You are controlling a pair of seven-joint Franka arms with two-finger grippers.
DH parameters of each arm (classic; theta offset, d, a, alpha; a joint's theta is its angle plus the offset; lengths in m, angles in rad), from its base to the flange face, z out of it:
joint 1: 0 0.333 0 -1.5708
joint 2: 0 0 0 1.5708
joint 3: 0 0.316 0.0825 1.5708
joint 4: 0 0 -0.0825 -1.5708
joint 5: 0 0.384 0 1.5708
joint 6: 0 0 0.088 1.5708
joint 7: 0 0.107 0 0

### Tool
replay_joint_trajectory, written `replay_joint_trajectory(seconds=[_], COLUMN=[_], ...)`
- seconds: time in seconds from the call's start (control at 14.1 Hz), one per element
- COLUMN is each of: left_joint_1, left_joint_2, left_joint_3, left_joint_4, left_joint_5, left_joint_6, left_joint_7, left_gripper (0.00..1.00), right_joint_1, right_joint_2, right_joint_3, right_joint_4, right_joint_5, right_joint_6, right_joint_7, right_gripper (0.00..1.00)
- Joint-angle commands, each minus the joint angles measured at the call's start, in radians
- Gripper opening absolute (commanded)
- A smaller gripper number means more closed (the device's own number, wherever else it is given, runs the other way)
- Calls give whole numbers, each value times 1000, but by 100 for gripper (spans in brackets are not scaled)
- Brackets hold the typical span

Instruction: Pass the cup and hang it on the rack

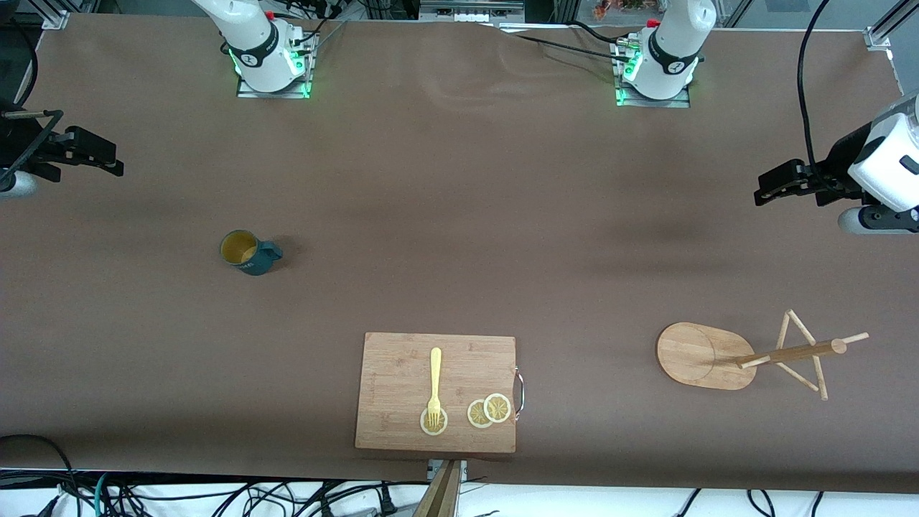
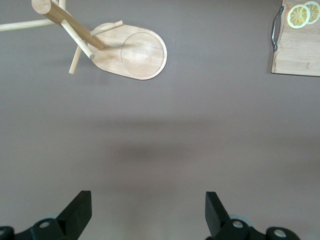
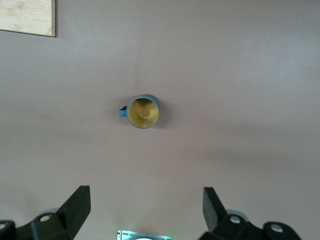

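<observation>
cutting board [image 1: 402, 373] nearest, cup [image 1: 248, 252] upright — apart from right tool [image 1: 108, 159]

Even overhead light is flooding the brown table [image 1: 459, 215], throwing only soft, smeary shadows; a faint one is sitting beside the cup [image 1: 248, 252] and broad dim bands are crossing the cloth in both wrist views. Green glow is spilling around both arm bases, and a pale sheen is showing on the cloth between them. Everything is staying sharp, with the rack [image 1: 754, 355] leaning outward from wide-angle perspective.
</observation>
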Motion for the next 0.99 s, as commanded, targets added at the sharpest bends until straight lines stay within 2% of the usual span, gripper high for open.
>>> replay_joint_trajectory(seconds=[0.0, 0.64, 0.92], left_joint_1=[-3, -3, -3], left_joint_2=[18, 18, 18], left_joint_3=[5, 5, 5], left_joint_4=[37, 37, 37], left_joint_5=[-25, -25, -25], left_joint_6=[-8, -8, -8], left_joint_7=[8, 8, 8], left_gripper=[100, 100, 100], right_joint_1=[-16, -16, 11], right_joint_2=[-18, -8, 3], right_joint_3=[16, 16, 18], right_joint_4=[-22, -11, -8], right_joint_5=[-18, -27, -71], right_joint_6=[26, -34, -25], right_joint_7=[6, -7, 5], right_gripper=[99, 99, 99])
